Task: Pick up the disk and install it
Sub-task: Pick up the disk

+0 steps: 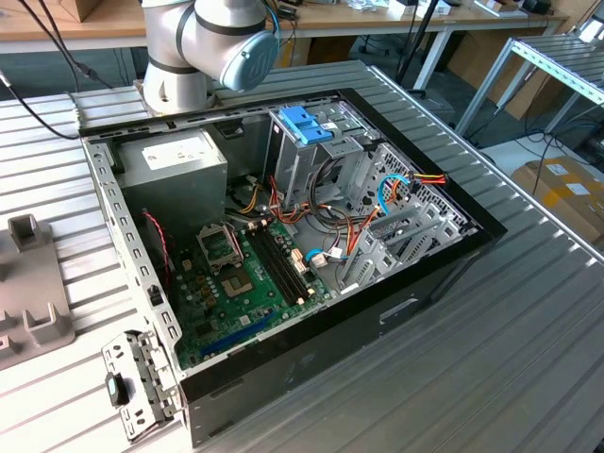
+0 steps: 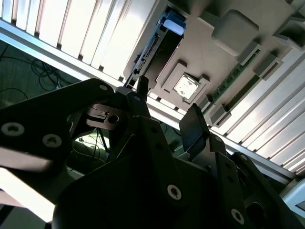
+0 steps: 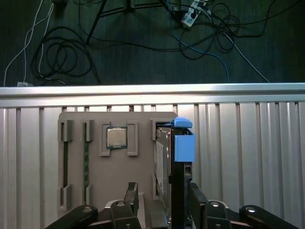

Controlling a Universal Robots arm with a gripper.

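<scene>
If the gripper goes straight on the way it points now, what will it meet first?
Most likely the disk, which stands on edge in the grey holder, right ahead of the open gripper. Depth is unclear, so its fingertips may reach the holder first.

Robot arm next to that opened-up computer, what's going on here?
The robot arm is set to pick up a disk, a flat drive in a light blue carrier standing on edge in a slot of a grey holder. In the first wrist view its gripper is lined up with the disk, fingers open, one to each side, not clamped on it. The computer case lies open, the disk not yet in it.
</scene>
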